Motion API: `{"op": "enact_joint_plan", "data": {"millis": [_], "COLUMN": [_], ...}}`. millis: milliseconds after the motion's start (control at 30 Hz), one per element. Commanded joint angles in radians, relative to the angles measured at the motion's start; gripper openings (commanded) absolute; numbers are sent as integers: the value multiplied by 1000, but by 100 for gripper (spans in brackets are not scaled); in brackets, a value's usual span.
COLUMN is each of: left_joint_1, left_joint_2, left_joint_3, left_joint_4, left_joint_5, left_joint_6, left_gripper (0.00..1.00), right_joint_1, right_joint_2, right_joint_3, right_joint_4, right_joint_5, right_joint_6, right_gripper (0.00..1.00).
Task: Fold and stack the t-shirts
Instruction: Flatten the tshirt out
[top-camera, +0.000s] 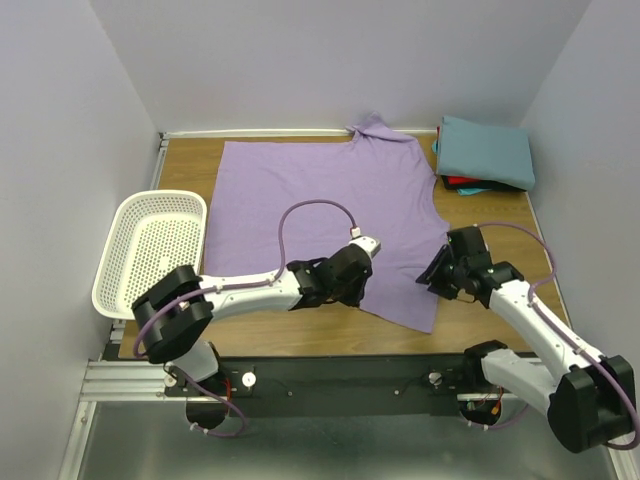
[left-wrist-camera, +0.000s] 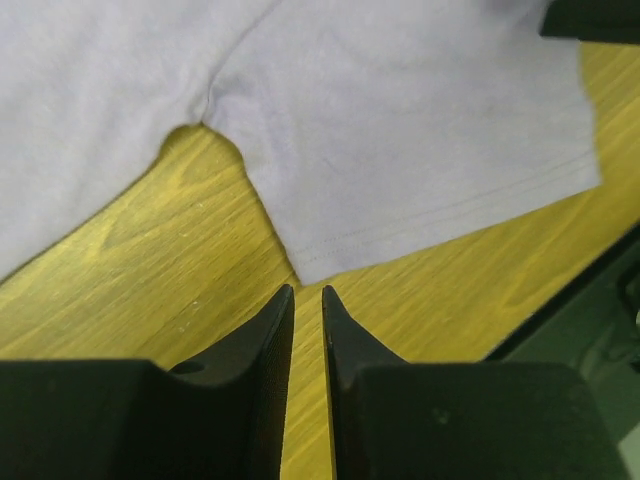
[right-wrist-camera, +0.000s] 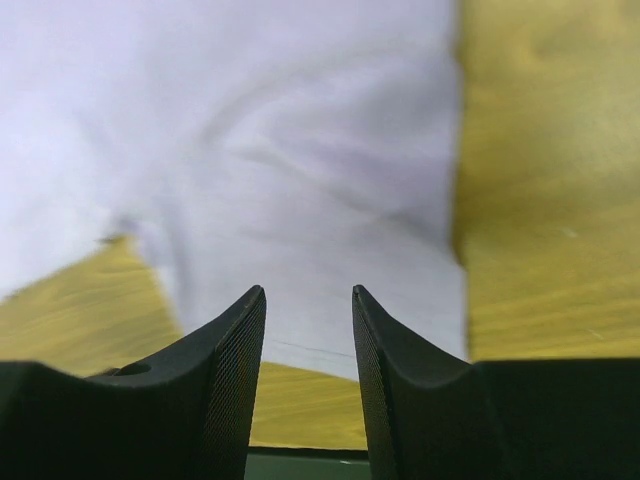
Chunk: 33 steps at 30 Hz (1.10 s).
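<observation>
Lavender shirt (top-camera: 320, 215) lies spread flat across the centre of the wooden counter (top-camera: 480, 215). A folded teal shirt (top-camera: 485, 150) sits on a folded red shirt (top-camera: 466, 184) in the upper right corner, and a white basket (top-camera: 160, 197) sits at the left edge. Left fingers (left-wrist-camera: 283, 305) nearly closed, only a thin slit between them, gripping nothing, over bare wood just short of a sleeve hem. Right fingers (right-wrist-camera: 250, 310) moderately apart, also empty, poised over the lavender cloth's edge at its lower right.
</observation>
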Motion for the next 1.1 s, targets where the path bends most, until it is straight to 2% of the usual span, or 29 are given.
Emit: {"op": "enact_joint_plan", "data": {"millis": [0,100,200,333,500,600,733,1067], "left_joint_1": [44,87,195,414,570,650,709,713], "left_joint_2": [-72,-89,-108,-158,-193,-197,-203,-206], "left_joint_3": [-4,2,-4,-67,-145,-231,-320,-396], "left_joint_4": [-12,-15,-6,46,74,112,160,152], "left_joint_5": [-36,-51,-42,-10,-41,-47,-51,-108], "left_joint_6": [-11,-17,-31,-71,-124,-169,-248,-373], "left_gripper": [25,25,25,25,26,26,26,25], "right_joint_1": [6,6,6,6,3,-3,-5,-35], "right_joint_2": [29,156,276,429,512,540,548,531], "right_joint_3": [157,219,289,361,340,308,260,141], "right_joint_4": [-4,65,149,235,286,326,348,364], "right_joint_5": [44,77,133,160,243,237,234,205], "right_joint_6": [-37,-65,-82,-92,-85,-78,-78,-74], "right_gripper": [48,47,47,46,46,45,45,45]}}
